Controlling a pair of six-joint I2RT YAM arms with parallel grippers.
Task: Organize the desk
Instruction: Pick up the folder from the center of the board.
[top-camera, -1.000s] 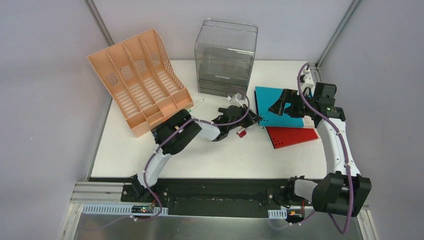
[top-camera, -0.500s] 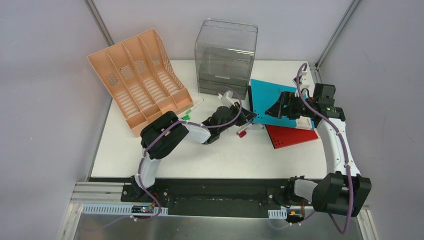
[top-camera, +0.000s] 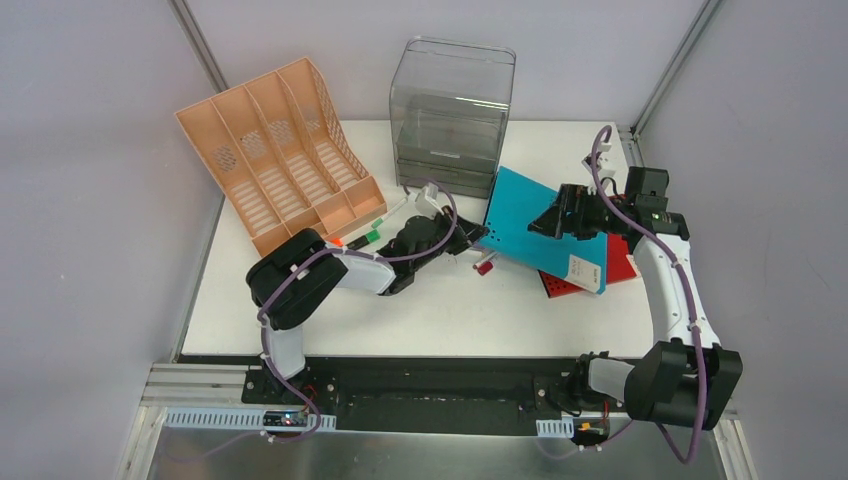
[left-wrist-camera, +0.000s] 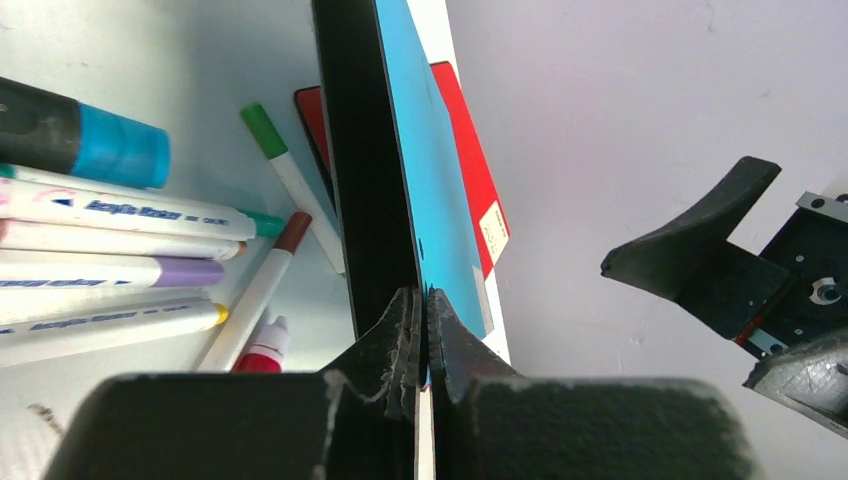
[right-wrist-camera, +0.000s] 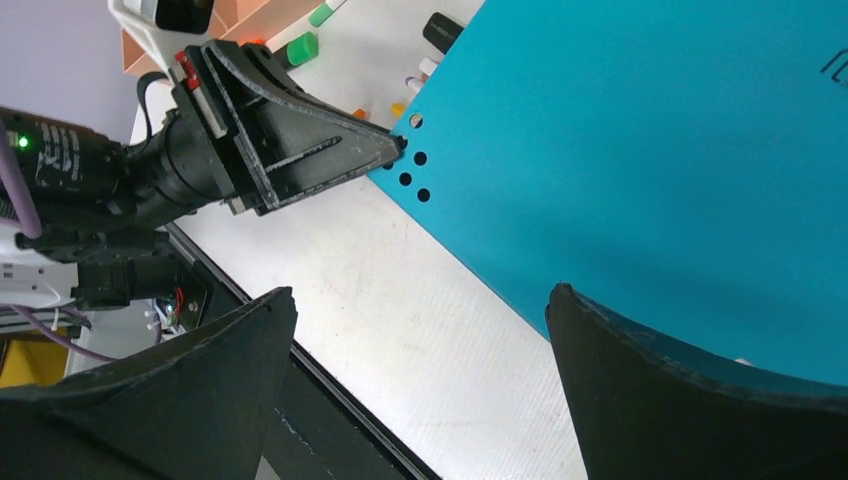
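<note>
left gripper (top-camera: 478, 237) dragged the blue folder (top-camera: 535, 225) leftward (now covering red folder (top-camera: 620, 262)).

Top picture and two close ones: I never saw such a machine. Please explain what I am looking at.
Two robot arms stand at a white desk's near edge. The top picture is from a fixed camera above; each close one is from a wrist camera. On the desk: a peach file rack, a grey drawer box, loose markers, a red folder. The left tool is shut on a blue folder's edge. The right tool is open over it, holding nothing.
</note>
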